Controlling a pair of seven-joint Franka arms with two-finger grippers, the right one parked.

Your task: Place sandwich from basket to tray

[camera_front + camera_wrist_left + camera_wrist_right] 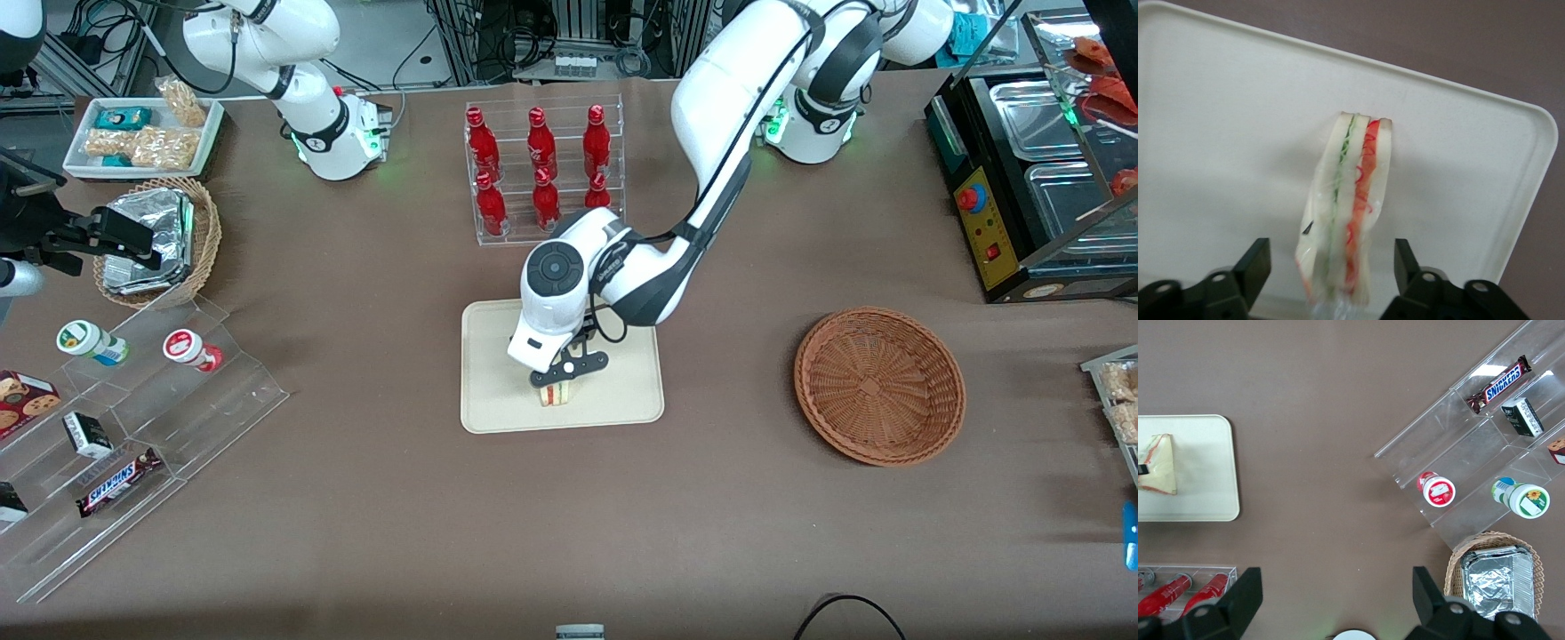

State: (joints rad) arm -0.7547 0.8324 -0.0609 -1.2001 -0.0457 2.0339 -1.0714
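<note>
My gripper hangs over the tray near frame centre of the front view, fingers spread with a clear gap either side of the sandwich — no contact visible. The sandwich stands on edge on the tray, long axis running straight out between my fingers. The basket sits empty at centre right — I judge retreat should go straight up.

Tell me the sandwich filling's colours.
Green and red-orange stripes on the sandwich, clearest from the left wrist; gripper astride it.
</note>
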